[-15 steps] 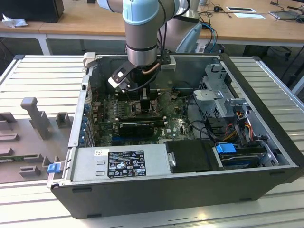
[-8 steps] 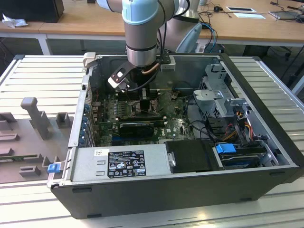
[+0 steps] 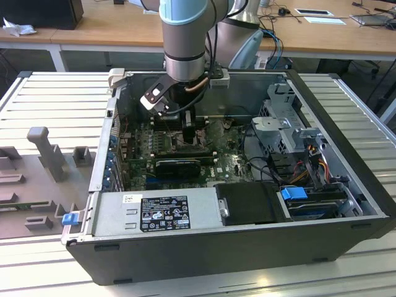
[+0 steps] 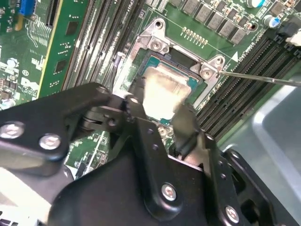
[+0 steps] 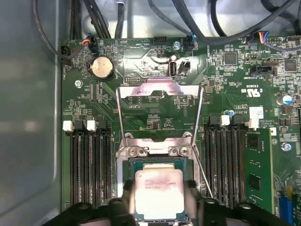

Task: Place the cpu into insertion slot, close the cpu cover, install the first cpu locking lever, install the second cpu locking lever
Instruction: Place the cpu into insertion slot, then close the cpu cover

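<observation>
Cpu (image 5: 157, 188) is between the gripper (image 5: 160, 202) fingers but not pinched, fingers open around it. It is at the socket (image 5: 155, 162); can't tell if fully seated. Step in hand looks like placing, first of four. Cpu cover (image 5: 160, 87) lies flipped open just beyond the fingertips, a locking lever (image 4: 258, 78) swung free beside them. Judgement: closing the cover wants the chip flat and square in the socket. Green motherboard (image 5: 155, 117) under the tool. Exterior view's left to right: grey fixture (image 3: 37, 179), open computer case (image 3: 216, 253) around the tool on a slatted table (image 3: 55, 93), drive cage (image 3: 284, 124). Desks (image 3: 111, 28) behind.
</observation>
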